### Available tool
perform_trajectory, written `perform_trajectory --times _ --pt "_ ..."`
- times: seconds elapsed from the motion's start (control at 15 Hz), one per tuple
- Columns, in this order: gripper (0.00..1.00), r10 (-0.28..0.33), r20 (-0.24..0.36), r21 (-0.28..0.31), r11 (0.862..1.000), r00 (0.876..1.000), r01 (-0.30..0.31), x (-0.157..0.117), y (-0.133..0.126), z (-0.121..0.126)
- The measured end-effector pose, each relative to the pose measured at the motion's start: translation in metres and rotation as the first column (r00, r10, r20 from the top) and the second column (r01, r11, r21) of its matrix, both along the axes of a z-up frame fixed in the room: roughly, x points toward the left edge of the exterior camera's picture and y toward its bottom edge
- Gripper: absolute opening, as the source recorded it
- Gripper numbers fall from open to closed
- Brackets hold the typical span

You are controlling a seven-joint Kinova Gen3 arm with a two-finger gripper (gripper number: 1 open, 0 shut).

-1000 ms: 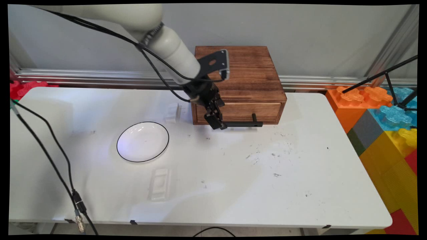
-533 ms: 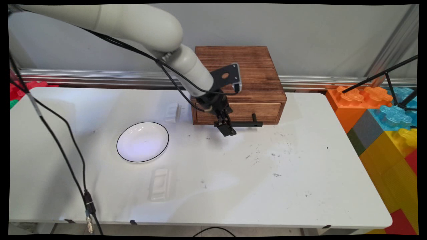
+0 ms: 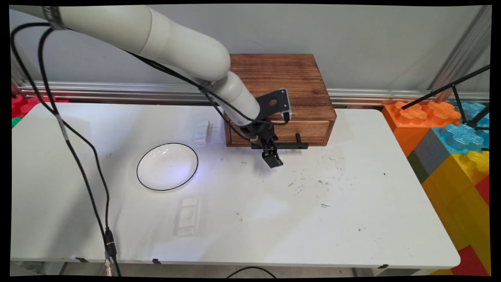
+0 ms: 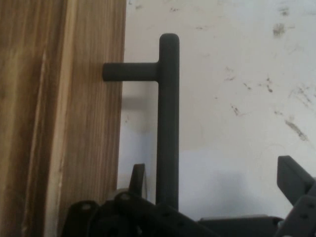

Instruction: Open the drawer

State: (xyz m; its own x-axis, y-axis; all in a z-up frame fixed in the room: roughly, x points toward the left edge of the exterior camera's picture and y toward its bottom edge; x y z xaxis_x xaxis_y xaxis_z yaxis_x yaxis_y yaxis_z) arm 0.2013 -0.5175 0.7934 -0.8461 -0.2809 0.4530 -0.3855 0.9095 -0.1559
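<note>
The black gripper (image 3: 273, 159) hangs low over the white table (image 3: 352, 219), right in front of the brown wooden box (image 3: 280, 84). The box has a drawer (image 3: 309, 131) in its front with a long black handle (image 3: 287, 146) sticking out. In the main view the gripper crosses the left part of the handle, whose left end shows just left of the gripper. The hand view is very close up. There the handle (image 4: 168, 123) runs up the middle, and one short post joins it to the drawer front (image 4: 64, 118) on the left. The other post is cut off. One finger (image 4: 138, 178) peeks up between the drawer and the bar, and the other finger (image 4: 294, 178) is far off on the other side, so the gripper (image 4: 216, 178) is wide open with the bar between its fingers. It is not squeezing anything. A white plate with a dark rim (image 3: 167, 166) sits to the left. Two pale, see-through things, one (image 3: 202, 132) by the box and one (image 3: 188, 216) near the front, are hard to make out.
</note>
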Motion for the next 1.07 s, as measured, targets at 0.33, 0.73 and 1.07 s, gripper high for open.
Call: perform_trajectory --times 0.33,0.73,1.07 --pt "1.0 0.003 -0.003 -0.005 1.0 1.0 -0.003 -0.008 -0.003 -0.017" --pt "1.0 -0.011 -0.016 0.005 1.0 1.0 0.011 -0.019 0.009 -0.027" --pt "1.0 -0.025 -0.031 0.023 0.999 0.999 0.026 -0.028 0.028 -0.027"
